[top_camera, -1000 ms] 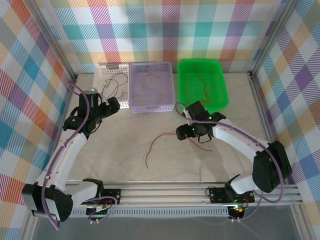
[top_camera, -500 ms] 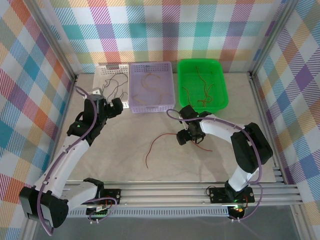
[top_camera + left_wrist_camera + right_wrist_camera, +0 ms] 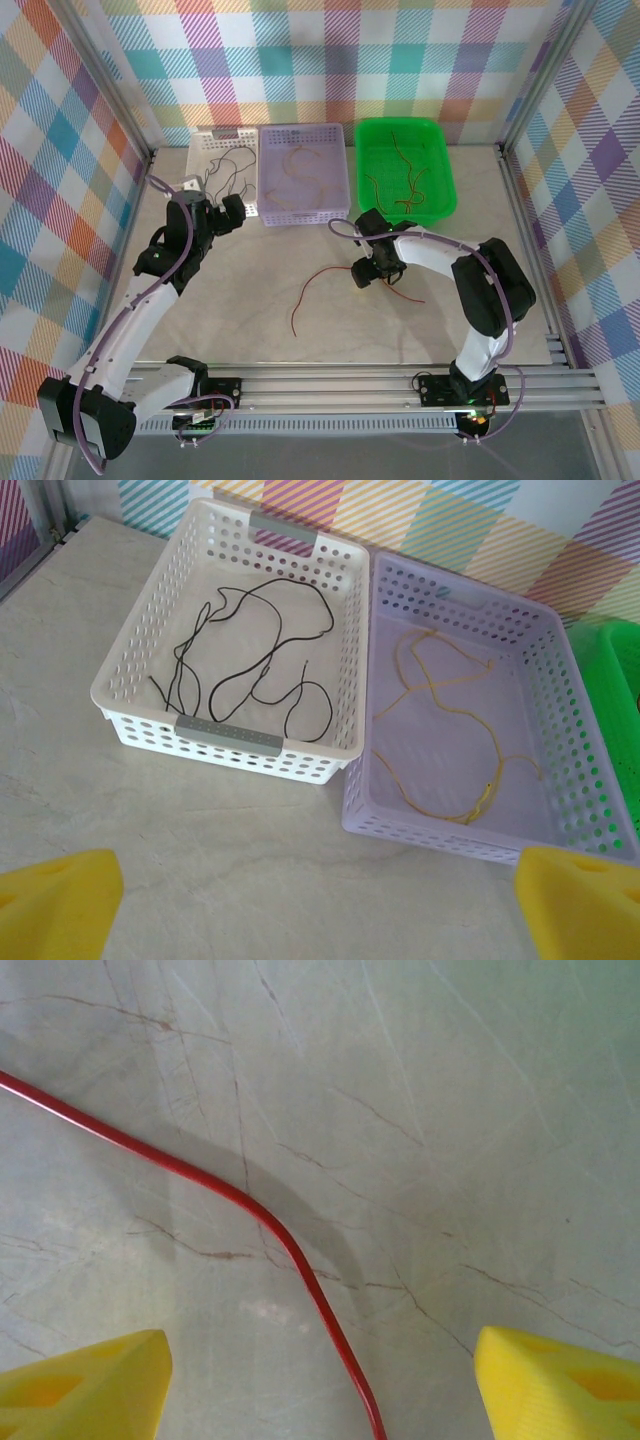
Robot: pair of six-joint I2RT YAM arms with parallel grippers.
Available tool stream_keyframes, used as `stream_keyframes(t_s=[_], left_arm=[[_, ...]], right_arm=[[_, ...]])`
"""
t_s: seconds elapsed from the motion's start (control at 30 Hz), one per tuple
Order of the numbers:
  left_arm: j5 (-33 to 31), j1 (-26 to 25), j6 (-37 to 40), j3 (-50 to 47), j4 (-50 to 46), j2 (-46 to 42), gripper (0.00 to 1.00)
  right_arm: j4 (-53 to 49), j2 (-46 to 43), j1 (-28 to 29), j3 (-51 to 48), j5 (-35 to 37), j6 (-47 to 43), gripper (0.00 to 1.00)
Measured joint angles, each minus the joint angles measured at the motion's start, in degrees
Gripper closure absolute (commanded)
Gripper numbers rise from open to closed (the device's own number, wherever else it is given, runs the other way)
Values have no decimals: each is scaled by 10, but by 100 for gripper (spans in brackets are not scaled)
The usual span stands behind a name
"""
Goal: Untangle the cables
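Note:
A loose red cable (image 3: pixel 308 288) lies curved on the table, and its middle runs under my right gripper (image 3: pixel 367 272). In the right wrist view the red cable (image 3: pixel 250 1205) passes between the wide-apart yellow fingertips (image 3: pixel 85 1385) of my right gripper (image 3: pixel 320 1385), which is open just above the table and not touching it. My left gripper (image 3: pixel 226 212) hovers open in front of the baskets, its yellow fingertips (image 3: pixel 55 905) holding nothing. Black cables (image 3: pixel 250 650) lie in the white basket (image 3: pixel 228 735). A yellow cable (image 3: pixel 450 720) lies in the purple basket (image 3: pixel 440 825).
A green basket (image 3: pixel 440 205) at the back right holds several red and orange cables (image 3: pixel 405 175). The three baskets stand side by side along the back wall. Checkered walls close in the table on three sides, and a metal rail runs along the near edge.
My right gripper has lowered onto the red cable's middle, with its arm folded in. My left gripper shifted slightly toward the baskets.

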Motion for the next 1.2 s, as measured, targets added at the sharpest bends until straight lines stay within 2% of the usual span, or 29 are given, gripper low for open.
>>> stream_keyframes(t_s=[0.43, 0.53, 0.6, 0.83, 1.0, 1.2], left_arm=[[-2, 0, 0, -2, 0, -7, 0], [-2, 0, 0, -2, 0, -8, 0], [-2, 0, 0, -2, 0, -10, 0], [-2, 0, 2, -2, 0, -16, 0], [-5, 0, 2, -2, 0, -16, 0], [-5, 0, 2, -2, 0, -16, 0]], right_arm=[[-6, 35, -24, 25, -29, 3, 66], [-7, 35, -27, 25, -35, 11, 71], [-8, 34, -26, 25, -43, 14, 78], [-40, 27, -5, 20, -113, 28, 99], [-55, -16, 13, 1, -146, 39, 100], [-64, -108, 20, -2, -157, 58, 100]])
